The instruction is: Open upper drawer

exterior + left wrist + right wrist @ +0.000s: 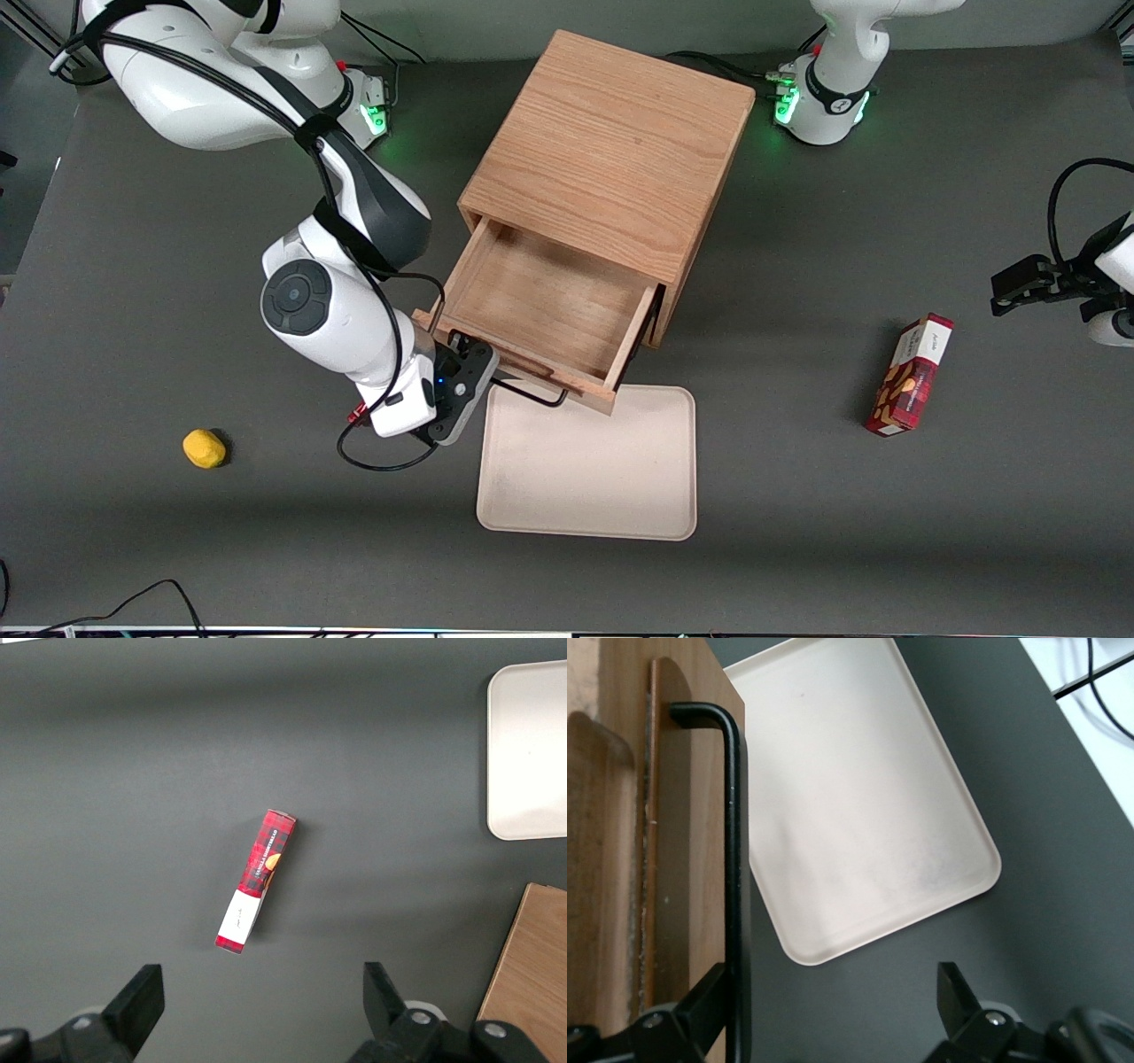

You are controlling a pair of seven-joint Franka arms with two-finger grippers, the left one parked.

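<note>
Dark grey matte surface (133,292). Resting directly on it: an oak drawer cabinet (611,151) near the middle; a cream rectangular tray (589,465) just in front of the cabinet, nearer the front camera; a small yellow lump (205,448) toward the working arm's end; a red plaid carton (911,375), lying flat, toward the parked arm's end. The gripper (461,390) hangs beside the tray's edge.

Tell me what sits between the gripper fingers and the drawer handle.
Nothing: in the right wrist view the open gripper has one finger against the upper drawer's black handle.
</note>
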